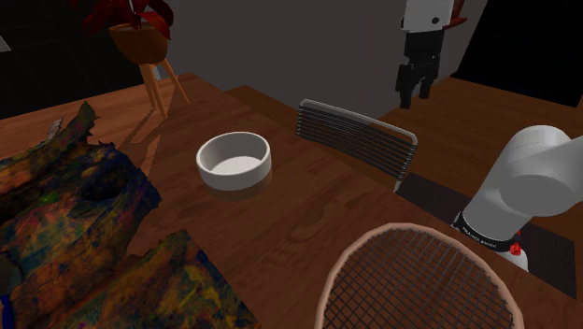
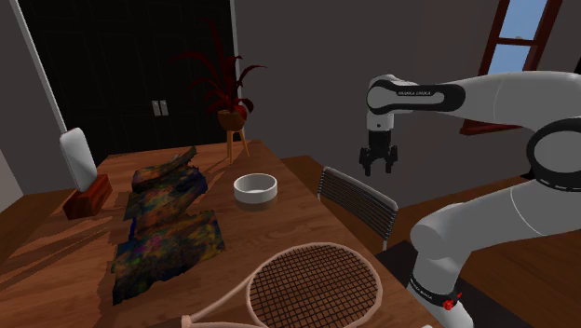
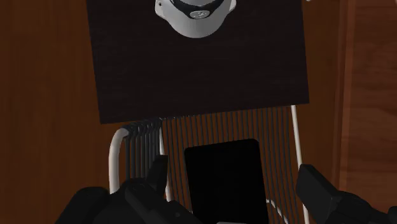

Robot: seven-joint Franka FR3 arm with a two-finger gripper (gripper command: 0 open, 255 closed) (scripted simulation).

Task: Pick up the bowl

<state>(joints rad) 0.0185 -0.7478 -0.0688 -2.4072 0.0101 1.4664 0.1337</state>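
Observation:
A white round bowl (image 1: 234, 159) (image 2: 254, 187) stands upright on the wooden table (image 1: 280, 220), near its edge by the chair. My black gripper (image 1: 414, 92) (image 2: 379, 166) hangs high in the air, pointing down, well off the table on the chair's side and far from the bowl. In the wrist view my gripper (image 3: 235, 179) is open: its fingers (image 3: 157, 172) stand wide apart with nothing between them, and the chair's black seat (image 3: 222, 175) lies far below.
A wire-backed chair (image 1: 360, 135) (image 2: 358, 200) stands at the table's edge beside the bowl. A tennis racket (image 1: 416, 280) (image 2: 312, 284) lies at the near end. Multicoloured cloth (image 1: 75, 215) (image 2: 168, 214) covers the table's other side. A potted plant (image 2: 228, 88) stands on a stool beyond.

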